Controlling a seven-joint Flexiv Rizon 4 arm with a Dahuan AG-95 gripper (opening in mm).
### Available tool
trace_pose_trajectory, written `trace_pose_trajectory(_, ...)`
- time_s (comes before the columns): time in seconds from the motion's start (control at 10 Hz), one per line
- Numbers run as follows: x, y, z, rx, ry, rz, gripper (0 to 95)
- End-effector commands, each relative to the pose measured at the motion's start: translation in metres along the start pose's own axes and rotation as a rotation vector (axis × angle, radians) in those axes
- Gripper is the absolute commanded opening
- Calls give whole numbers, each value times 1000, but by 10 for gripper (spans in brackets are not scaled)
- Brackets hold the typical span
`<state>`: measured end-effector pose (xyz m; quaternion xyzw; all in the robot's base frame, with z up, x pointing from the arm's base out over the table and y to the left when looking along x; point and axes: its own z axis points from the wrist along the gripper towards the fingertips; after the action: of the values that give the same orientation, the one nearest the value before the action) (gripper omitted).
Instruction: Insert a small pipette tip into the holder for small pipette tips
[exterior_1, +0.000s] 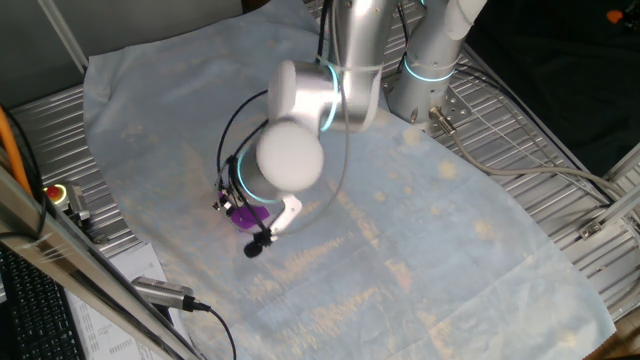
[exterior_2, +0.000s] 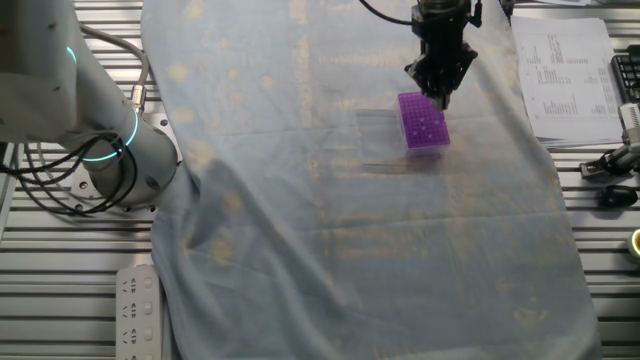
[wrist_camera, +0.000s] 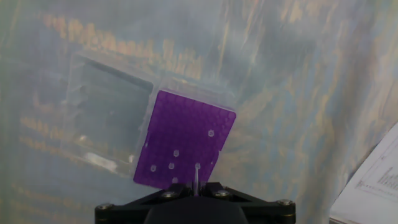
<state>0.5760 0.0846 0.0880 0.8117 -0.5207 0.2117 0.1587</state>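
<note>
- A flat purple square holder for small pipette tips (wrist_camera: 185, 142), its top a grid of tiny holes, lies on the pale blue cloth (exterior_2: 350, 230) that covers the counter, toward the cloth's edge nearest the printed paper sheets (exterior_2: 565, 70).
- A clear plastic lid or tray (wrist_camera: 106, 112) lies open, touching the holder's side.
- A few pale tips already stand in holes near the holder's edge closest to the gripper.
- The black two-finger gripper (exterior_2: 438, 78) hangs right above the holder, at its edge.
- In the hand view, a thin translucent small pipette tip (wrist_camera: 197, 177) points down from the jaws, which pinch it, toward the holder's near rows.
</note>
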Motion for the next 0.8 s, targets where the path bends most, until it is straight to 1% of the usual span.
trace_pose_trajectory(0.1, -2, 11, 6, 1, 20, 39, 0)
trace_pose_trajectory(0.3, -4, 13, 8, -8, 41, 22, 0)
trace_pose_trajectory(0.5, -5, 14, 8, -25, 38, 14, 0)
trace_pose_trajectory(0.6, -8, 15, 8, -29, 46, 8, 0)
trace_pose_trajectory(0.7, -11, 18, 6, -35, 63, 4, 0)
trace_pose_trajectory(0.8, -13, 18, 4, -40, 72, 2, 0)
